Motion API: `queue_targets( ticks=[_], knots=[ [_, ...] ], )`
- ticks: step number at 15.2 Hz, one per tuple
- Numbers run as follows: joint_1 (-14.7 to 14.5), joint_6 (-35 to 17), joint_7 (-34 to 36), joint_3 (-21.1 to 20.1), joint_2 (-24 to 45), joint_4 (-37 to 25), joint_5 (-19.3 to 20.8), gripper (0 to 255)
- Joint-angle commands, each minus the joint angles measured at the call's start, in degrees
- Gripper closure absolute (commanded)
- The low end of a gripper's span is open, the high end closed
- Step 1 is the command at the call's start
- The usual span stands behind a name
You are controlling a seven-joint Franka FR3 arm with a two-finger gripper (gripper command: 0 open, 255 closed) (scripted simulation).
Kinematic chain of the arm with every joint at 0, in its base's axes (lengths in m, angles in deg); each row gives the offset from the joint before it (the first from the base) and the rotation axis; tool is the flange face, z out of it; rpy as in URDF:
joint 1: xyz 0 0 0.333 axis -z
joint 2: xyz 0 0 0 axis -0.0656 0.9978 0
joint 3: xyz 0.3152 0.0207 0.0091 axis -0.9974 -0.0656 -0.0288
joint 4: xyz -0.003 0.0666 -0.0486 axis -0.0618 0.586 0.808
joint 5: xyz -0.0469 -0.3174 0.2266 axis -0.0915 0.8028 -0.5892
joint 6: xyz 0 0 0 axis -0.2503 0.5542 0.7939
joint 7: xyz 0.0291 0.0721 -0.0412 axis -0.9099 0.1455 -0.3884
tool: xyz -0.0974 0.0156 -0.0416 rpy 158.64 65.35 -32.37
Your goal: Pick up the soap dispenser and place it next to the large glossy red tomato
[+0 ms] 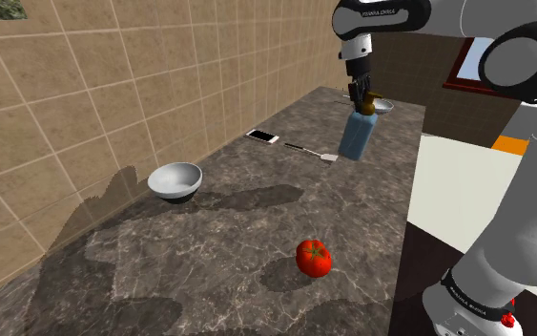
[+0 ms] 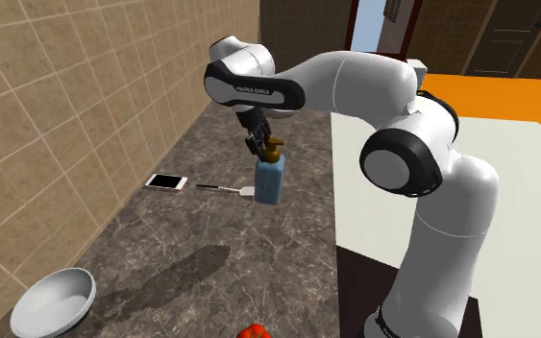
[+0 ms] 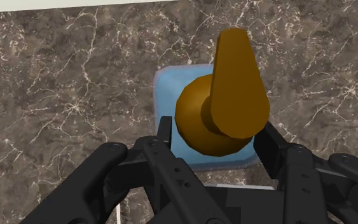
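Pincer (image 1: pixel 360 94) clamped on dispenser (image 1: pixel 356 136) pump, upper right of shoulder view. Tomato (image 1: pixel 314 257) lower centre, well apart on counter (image 1: pixel 228 262).

White lettering, seemingly "FRANKA EMIKA", on dark upper arm band (image 2: pixel 257 91). Similar lettering on lower arm link (image 1: pixel 468 298), shoulder view's 5 o'clock, unreadable.

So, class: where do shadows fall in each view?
Shoulder view: the shadow of the arm spreads over the counter and up the tiled wall; the tomato casts a small one. Second exterior view: a dark patch beside the bowl. Wrist view: none distinct around the soap dispenser.
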Motion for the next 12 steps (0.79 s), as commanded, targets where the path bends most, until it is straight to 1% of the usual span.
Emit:
queue_targets(
  ticks=[1, 6, 12],
  knots=[
    [-1.6, -0.4, 2.8, -1.0, -2.8, 3.4, 0.0, 255],
    [-5.3, -0.4, 9.7, -4.0, -7.0, 8.5, -1.2, 255],
    [-9.5, -0.3, 18.0, -7.9, -10.1, 12.2, -3.4, 255]
  ],
)
